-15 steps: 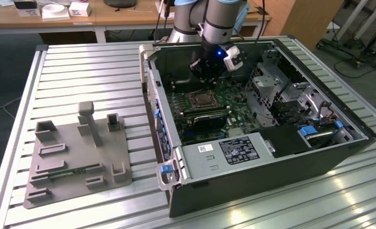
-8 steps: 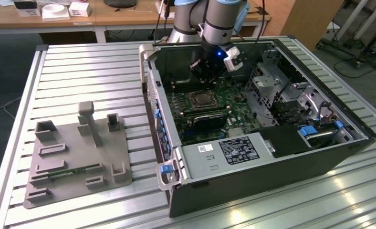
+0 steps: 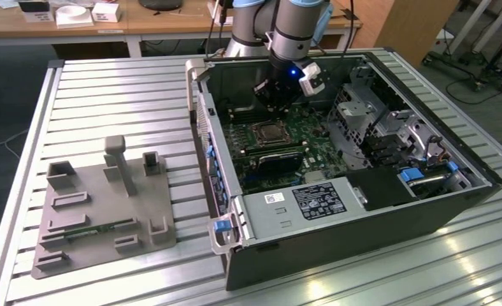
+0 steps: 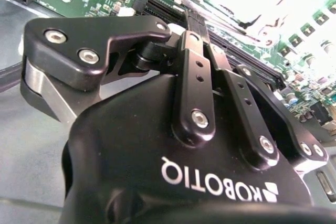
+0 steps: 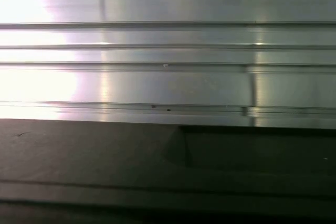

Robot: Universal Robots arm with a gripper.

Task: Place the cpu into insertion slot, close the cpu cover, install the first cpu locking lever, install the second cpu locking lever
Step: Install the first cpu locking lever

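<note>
Landmark: the open computer case (image 3: 336,210) lies on its side on the slatted metal tabletop (image 3: 123,95); every place below is given relative to it.
Insertion slot: a square socket with a silvery rim (image 3: 270,133) on the green circuit board (image 3: 311,143) inside the case, roughly mid-board.
CPU cover: the silvery frame plate (image 3: 271,131) appears to lie flat over the slot; whether it is latched cannot be told.
CPU: a grey metal square (image 3: 271,134) shows in the cover's window, seated in the slot as far as can be judged.
Arm: it comes down from the back wall of the case, wrist pointing down into the interior, with a small blue light on the wrist.
Gripper: in the exterior view the gripper (image 3: 272,97) is down at board level, just behind the slot, toward the case's back wall, with its fingertips at or against the parts there.
Fingers: in the second wrist view the black fingers (image 4: 195,30) stand drawn together with nothing seen between them.
Grey fixture plate: a moulded holder (image 3: 102,210) rests on the tabletop outside the case, well apart from it on the exterior view's left.
Wooden desk (image 3: 141,22): stands behind the case, with small white boxes on it.
</note>
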